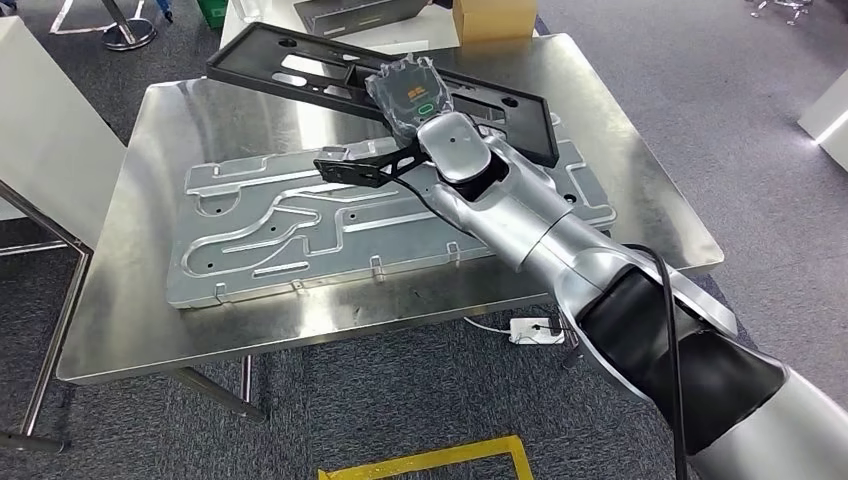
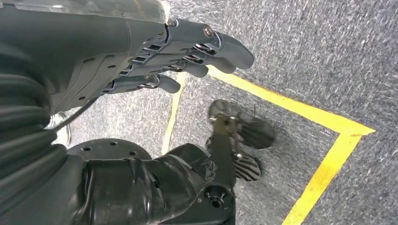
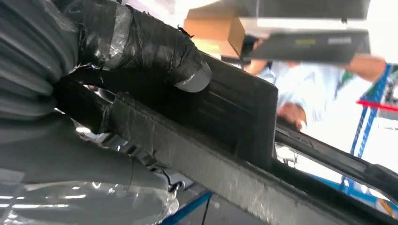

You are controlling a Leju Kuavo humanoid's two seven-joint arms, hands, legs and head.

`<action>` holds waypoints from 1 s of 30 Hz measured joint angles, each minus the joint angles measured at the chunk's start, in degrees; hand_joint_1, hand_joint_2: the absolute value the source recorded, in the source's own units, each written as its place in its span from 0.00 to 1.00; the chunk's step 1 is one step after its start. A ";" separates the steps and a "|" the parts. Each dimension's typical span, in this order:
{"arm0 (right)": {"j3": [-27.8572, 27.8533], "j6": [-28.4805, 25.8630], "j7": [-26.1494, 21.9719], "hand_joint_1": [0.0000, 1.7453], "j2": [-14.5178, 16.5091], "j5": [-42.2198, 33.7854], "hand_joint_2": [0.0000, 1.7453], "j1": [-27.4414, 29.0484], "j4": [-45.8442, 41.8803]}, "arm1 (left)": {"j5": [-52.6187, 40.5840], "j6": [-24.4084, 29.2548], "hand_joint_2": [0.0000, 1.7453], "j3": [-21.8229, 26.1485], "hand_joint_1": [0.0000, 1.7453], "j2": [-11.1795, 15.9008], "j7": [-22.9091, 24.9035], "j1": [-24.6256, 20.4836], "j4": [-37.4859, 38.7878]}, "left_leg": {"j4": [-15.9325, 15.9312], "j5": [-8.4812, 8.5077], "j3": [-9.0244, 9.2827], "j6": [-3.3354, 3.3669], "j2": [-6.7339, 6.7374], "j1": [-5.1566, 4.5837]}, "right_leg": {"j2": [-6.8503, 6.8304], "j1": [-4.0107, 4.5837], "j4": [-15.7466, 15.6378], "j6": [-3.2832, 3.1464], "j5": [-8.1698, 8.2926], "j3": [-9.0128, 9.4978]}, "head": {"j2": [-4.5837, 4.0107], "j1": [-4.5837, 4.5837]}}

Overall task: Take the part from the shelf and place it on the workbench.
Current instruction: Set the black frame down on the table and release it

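Observation:
The part is a long black plastic frame (image 1: 290, 75) with cut-outs, stretched across the back of the steel workbench (image 1: 130, 300). My right hand (image 1: 410, 95), wrapped in clear film, grips it near its middle. Whether the frame touches the bench I cannot tell. In the right wrist view my taped thumb (image 3: 155, 51) presses on the black frame (image 3: 225, 112). My left hand (image 2: 155, 61) hangs over the carpet with fingers stretched out and holds nothing.
A large stamped silver plate (image 1: 300, 240) covers the middle of the bench, under my right forearm. A cardboard box (image 1: 493, 18) and a grey sheet (image 1: 360, 12) stand behind the bench. A person (image 3: 309, 108) in white stands beyond. Yellow tape (image 1: 430, 460) marks the floor.

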 joint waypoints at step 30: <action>-0.76 -5.67 -3.14 1.00 3.19 -4.43 1.00 5.87 0.24 | -0.10 0.17 1.00 -0.04 0.00 -0.45 -0.21 -0.17 0.00 | 1.58 -3.40 0.71 -0.16 -0.02 0.13 | 0.12 -0.19 0.10 -0.01 1.30 -1.93 | 0.00 -0.33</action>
